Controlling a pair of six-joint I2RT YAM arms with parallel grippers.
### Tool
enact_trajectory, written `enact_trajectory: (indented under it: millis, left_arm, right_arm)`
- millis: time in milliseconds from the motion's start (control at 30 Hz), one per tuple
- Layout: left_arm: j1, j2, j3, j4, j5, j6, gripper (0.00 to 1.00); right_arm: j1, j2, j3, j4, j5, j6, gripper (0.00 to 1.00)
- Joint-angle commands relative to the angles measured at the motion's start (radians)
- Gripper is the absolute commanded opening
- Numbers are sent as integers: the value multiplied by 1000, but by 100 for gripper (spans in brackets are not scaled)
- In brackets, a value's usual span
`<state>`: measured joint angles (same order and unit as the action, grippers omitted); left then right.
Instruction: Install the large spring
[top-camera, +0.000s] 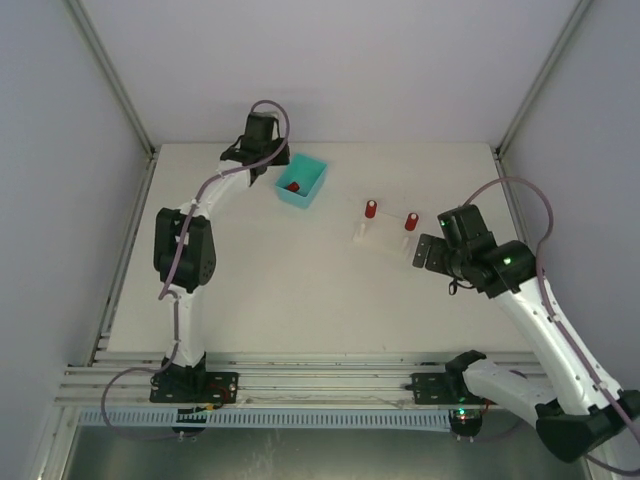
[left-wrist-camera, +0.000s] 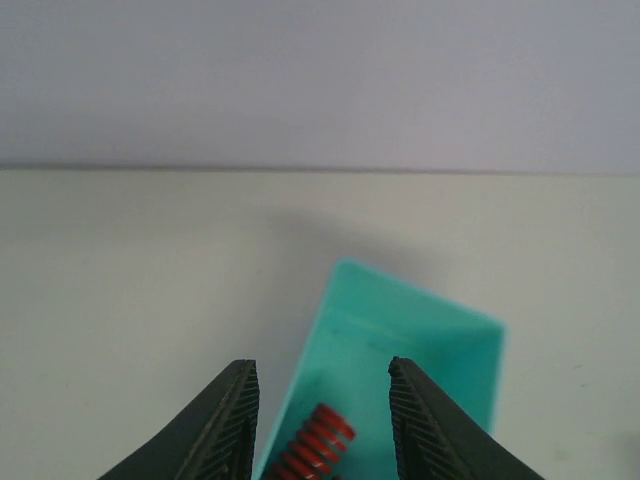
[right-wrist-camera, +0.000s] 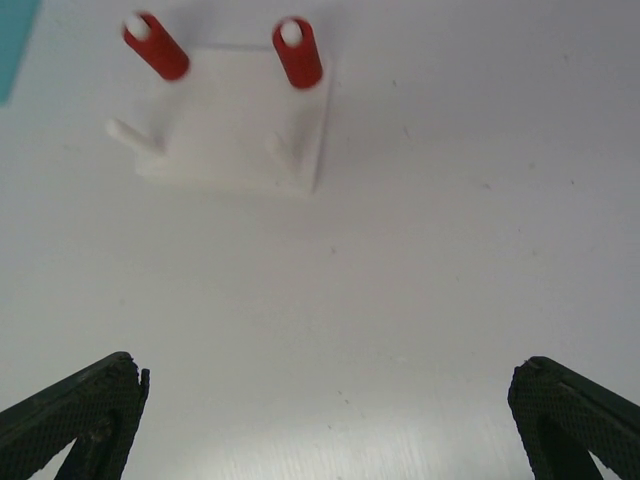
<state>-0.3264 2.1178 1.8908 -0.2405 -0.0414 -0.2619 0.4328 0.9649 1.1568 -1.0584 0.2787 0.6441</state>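
Note:
A red coil spring (left-wrist-camera: 312, 448) lies in a teal bin (left-wrist-camera: 440, 350), also seen from above (top-camera: 292, 186) in the bin (top-camera: 312, 170). My left gripper (left-wrist-camera: 322, 385) is open high beside the bin's far-left corner, its jaws clear of the spring. A white base plate (right-wrist-camera: 240, 125) with pegs carries two red springs (right-wrist-camera: 298, 52) (right-wrist-camera: 157, 46) on its far pegs; two near pegs (right-wrist-camera: 135, 135) are bare. In the top view the plate (top-camera: 385, 235) sits mid-table. My right gripper (right-wrist-camera: 328, 410) is wide open and empty above the table, near the plate.
The enclosure's white walls stand at the back and sides. An aluminium rail (top-camera: 300, 380) runs along the near table edge, where both arm bases are bolted.

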Motion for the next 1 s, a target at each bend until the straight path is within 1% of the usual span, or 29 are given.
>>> enact_trajectory:
  millis: [0, 67, 267, 500, 600, 733, 967]
  left_arm:
    - [5, 38, 49, -117, 38, 31, 40]
    - [3, 41, 59, -126, 45, 54, 39]
    - [-27, 74, 100, -231, 30, 136, 35]
    - [-35, 187, 229, -414, 44, 167, 32]
    - [-34, 233, 273, -437, 51, 184, 32]
    - [-34, 290, 335, -472, 20, 209, 32]
    - [-43, 343, 351, -467, -16, 279, 37]
  right_arm:
    - [-2, 16, 40, -122, -15, 8, 100]
    - [-2, 30, 57, -133, -23, -11, 100]
    - [-2, 36, 59, -147, -48, -40, 100]
    - [-2, 2, 51, -163, -72, -38, 100]
    - [-2, -5, 59, -172, -79, -42, 100]
    - [-2, -4, 75, -186, -82, -51, 100]
    - [-2, 43, 125, -197, -89, -66, 99]
